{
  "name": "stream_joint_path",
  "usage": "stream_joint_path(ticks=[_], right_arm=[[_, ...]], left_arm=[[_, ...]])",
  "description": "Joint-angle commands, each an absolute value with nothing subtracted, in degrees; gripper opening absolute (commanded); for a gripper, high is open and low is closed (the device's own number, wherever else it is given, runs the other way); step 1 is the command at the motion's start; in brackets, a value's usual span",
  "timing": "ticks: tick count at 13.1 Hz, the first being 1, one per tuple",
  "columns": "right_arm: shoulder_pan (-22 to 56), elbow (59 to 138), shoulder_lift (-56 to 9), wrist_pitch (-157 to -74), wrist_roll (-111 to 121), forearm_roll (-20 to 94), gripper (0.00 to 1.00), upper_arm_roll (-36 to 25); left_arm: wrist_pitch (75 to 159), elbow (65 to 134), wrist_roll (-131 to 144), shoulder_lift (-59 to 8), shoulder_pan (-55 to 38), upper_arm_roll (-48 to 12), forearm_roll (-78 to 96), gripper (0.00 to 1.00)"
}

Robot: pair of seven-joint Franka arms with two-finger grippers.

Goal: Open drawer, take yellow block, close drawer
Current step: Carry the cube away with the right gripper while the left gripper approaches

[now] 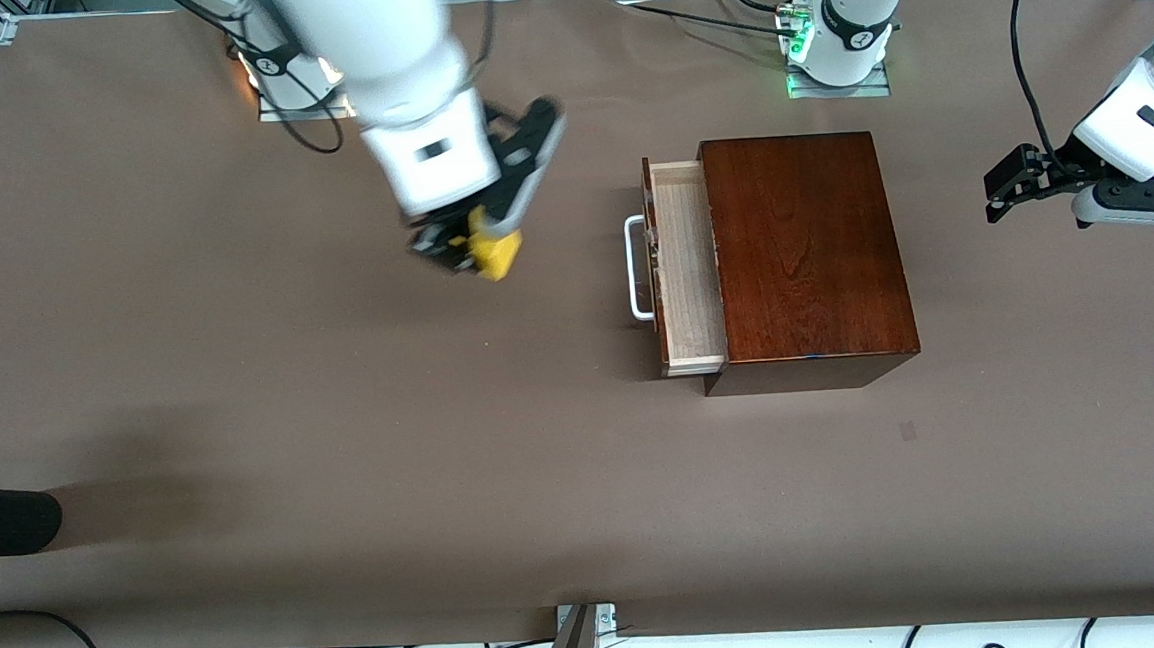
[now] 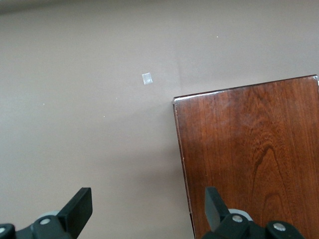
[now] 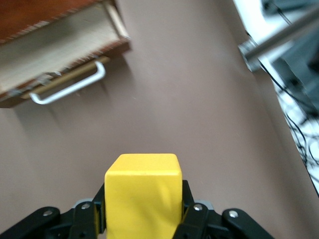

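1. Holding the yellow block [image 1: 493,253] clamped between its jaws, our right gripper [image 1: 469,251] hangs over bare tabletop [image 1: 241,405], at about nine o'clock from the drawer [image 1: 686,267] in the front view. We judge the block could slip if the arm swings fast, since only two narrow fingers pinch its sides; in the right wrist view the yellow block [image 3: 142,194] sits well between the fingers [image 3: 197,219], so the risk looks small.

2. Setting the block down, we could drop it from too high, and it could bounce or roll toward the tabletop's edge.

3. Closing comes next, in our judgement: the drawer stands pulled out of the dark wooden box [image 1: 803,250], its pale inside bare where visible, the white handle [image 1: 638,267] at the box's nine o'clock. A push off centre on the handle could skew the tray so it jams, or shove the whole box toward three o'clock, as nothing braces it.

4. Waiting at three o'clock of the box, our left gripper [image 1: 1037,184] hovers with jaws apart and empty; in its wrist view the left gripper [image 2: 147,209] shows the box top [image 2: 249,159] below. A sliding box could meet it.
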State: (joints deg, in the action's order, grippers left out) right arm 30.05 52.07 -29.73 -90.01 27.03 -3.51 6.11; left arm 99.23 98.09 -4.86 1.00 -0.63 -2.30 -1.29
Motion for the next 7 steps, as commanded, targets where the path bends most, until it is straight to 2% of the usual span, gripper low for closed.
stream_joint_path(ticks=[1,4,7], right_arm=[[21.48,66.48,-21.03,-91.57,26.37,2.52,0.00,6.07],[16.97,85.64,-13.29,-100.35,26.37,7.47,0.00,-0.15],[12.23,93.40,-13.18,-102.04,23.92,6.69,0.00,-2.20]], left_arm=[[96.17,97.30,-5.27,1.49,-0.88,-3.33,-0.70,1.00],[88.97,96.68,-5.80,0.28,-0.88,-8.86,-0.09,1.00],[87.45,93.80,-5.71,-5.43,-1.67,-17.81,-0.09,1.00]])
